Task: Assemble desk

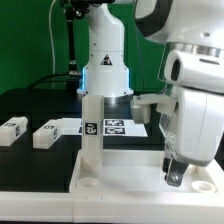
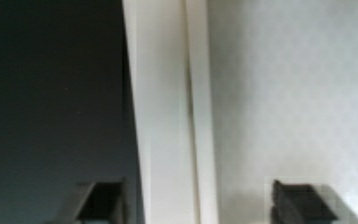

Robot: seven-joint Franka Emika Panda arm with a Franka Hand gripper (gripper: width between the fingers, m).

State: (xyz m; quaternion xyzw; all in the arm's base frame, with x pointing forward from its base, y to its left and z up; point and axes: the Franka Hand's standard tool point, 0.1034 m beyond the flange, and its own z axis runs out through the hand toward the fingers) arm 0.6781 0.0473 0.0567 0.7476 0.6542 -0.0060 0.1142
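Note:
The white desk tabletop (image 1: 130, 178) lies flat at the front, with a round socket (image 1: 88, 184) at its corner on the exterior view's left. One white leg (image 1: 92, 125) with a tag stands upright at that end of the tabletop. Two more legs (image 1: 12, 128) (image 1: 50, 132) lie on the black table on the exterior view's left. My gripper (image 1: 172, 176) hangs down over the tabletop's other end, fingertips close to its surface. In the wrist view the gripper (image 2: 211, 203) is open, with its dark fingers (image 2: 105, 200) wide apart over the tabletop's rim (image 2: 167, 100), and it holds nothing.
The marker board (image 1: 122, 126) lies flat behind the tabletop, in front of the robot base (image 1: 105, 60). The black table (image 2: 51, 90) shows dark beside the rim in the wrist view. The arm's bulky white links (image 1: 195, 90) fill the exterior view's right.

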